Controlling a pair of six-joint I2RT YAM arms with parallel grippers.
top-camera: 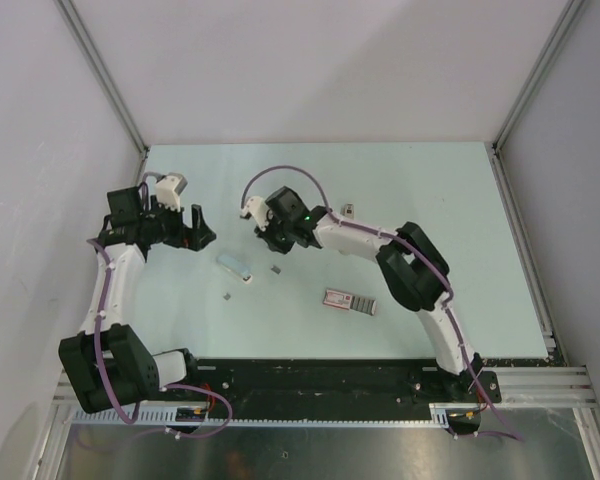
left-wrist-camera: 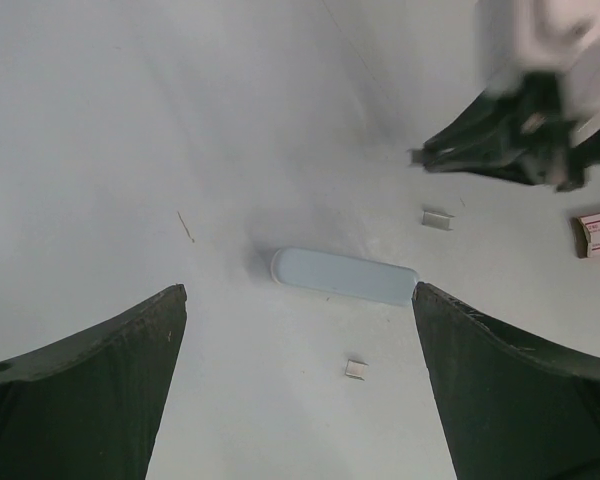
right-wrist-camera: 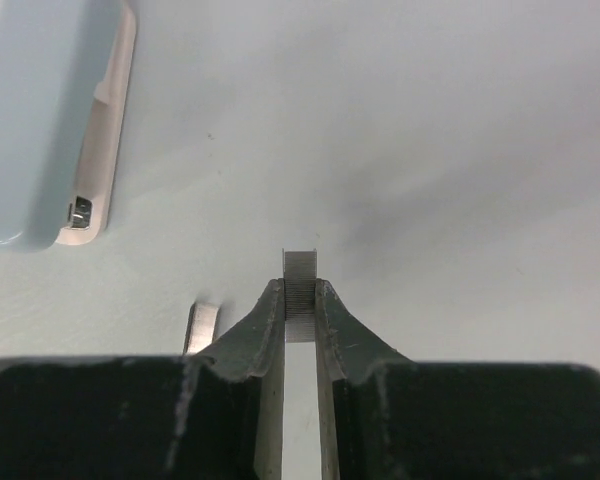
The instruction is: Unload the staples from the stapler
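**A:** Right gripper [right-wrist-camera: 300, 302], state?

**B:** Fingers [right-wrist-camera: 263, 322] pressed in on the staple strip [right-wrist-camera: 300, 268], pinching it by its flat sides. The strip's end stands proud of the tips. It is held low over the bench [right-wrist-camera: 460, 150], near the stapler [right-wrist-camera: 40, 110] but apart from it. Cannot tell whether the strip touches the bench.

**A:** Why held so?

**B:** My reading: the strip is out of the stapler and kept clear of it, ready to be set down. A narrow side pinch suits a thin ridged piece that would likely break if bent.

**A:** Left gripper [top-camera: 200, 227]?

**B:** Fingers spread wide, holding nothing. In its wrist view the stapler lies between them, untouched. It looks like a standby to brace the body.

**A:** Stapler appearance?

**B:** Slim, with rounded ends and a pale blue-grey shell over a lighter base. It lies flat on the left part of the bench, with a glint of metal at one end. Loose staple pieces [left-wrist-camera: 437, 219] lie on either side of it. The red-and-white box [top-camera: 350, 301] sits well apart, to the right.
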